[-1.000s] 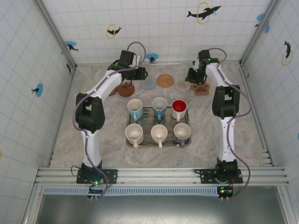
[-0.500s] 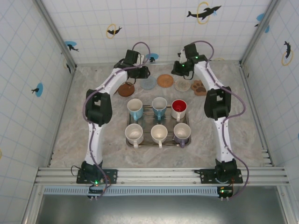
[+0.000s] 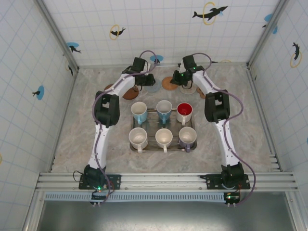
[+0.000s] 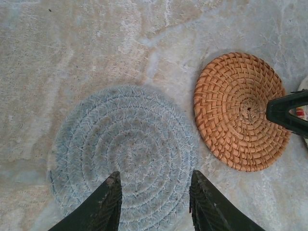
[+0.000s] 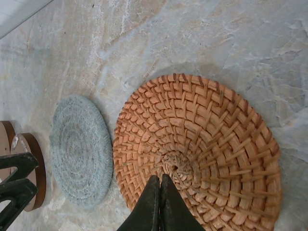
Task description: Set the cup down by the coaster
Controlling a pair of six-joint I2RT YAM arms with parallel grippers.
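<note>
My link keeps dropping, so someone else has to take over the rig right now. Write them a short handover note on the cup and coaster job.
Left gripper: open, empty, above the grey woven coaster.
Right gripper: shut, holds no cup, tips at the centre of the orange wicker coaster; contact cannot be told.
Cups: all six stand on the metal tray mid-table, none gripped.
Done: no cup stands by a coaster yet.
Left: lift one cup off the tray and set it down beside a coaster at the far end.

Bright even diffuse light, faint shadow edging the orange coaster (image 4: 238, 110), wrist views crisp, top view softer.
</note>
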